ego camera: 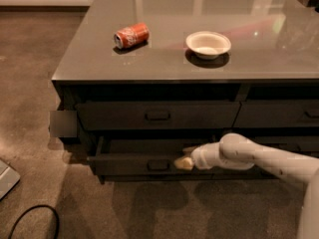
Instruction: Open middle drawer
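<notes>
The middle drawer (134, 164) is a wide dark charcoal drawer in the left column of the cabinet. It stands pulled partly out, and its shallow dark interior (149, 146) shows behind the front. Its small rectangular handle (158, 166) sits at the centre of the front. My gripper (183, 162) is at the top edge of the drawer front, just right of the handle. The white arm (249, 156) reaches in from the right. The drawer above (158, 116) is closed.
A red soda can (131, 35) lies on its side on the grey countertop (99, 63), with a white bowl (208, 44) to its right. More drawers (279, 114) are at the right. A black cable (30, 218) lies on the floor at lower left.
</notes>
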`<move>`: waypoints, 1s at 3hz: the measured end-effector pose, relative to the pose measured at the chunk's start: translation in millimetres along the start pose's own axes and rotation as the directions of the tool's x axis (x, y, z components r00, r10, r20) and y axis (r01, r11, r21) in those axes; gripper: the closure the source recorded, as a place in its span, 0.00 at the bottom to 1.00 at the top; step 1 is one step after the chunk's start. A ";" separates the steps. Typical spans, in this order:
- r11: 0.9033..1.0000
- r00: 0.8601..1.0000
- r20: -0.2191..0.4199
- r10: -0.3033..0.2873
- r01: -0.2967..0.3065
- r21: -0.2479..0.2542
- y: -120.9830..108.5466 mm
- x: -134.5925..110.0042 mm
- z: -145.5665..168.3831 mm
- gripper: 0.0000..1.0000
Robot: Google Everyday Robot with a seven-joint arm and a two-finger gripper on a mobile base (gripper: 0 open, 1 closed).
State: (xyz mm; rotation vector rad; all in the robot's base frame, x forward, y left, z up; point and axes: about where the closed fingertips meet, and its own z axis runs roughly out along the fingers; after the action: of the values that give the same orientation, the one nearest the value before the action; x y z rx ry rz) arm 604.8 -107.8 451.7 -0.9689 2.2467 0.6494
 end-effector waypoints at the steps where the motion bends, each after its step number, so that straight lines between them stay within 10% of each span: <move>1: 1.000 1.000 -0.008 0.004 -0.004 -0.010 10.6 10.0 -5.6 0.19; 2: 1.000 1.000 -0.007 0.001 -0.001 -0.009 11.4 8.8 -7.4 0.00; 3: 0.999 0.999 -0.042 0.002 -0.004 -0.039 35.8 38.5 -14.9 1.00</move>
State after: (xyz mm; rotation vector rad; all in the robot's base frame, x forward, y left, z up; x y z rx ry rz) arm 551.2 -113.4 442.7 -1.0074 2.2802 0.6821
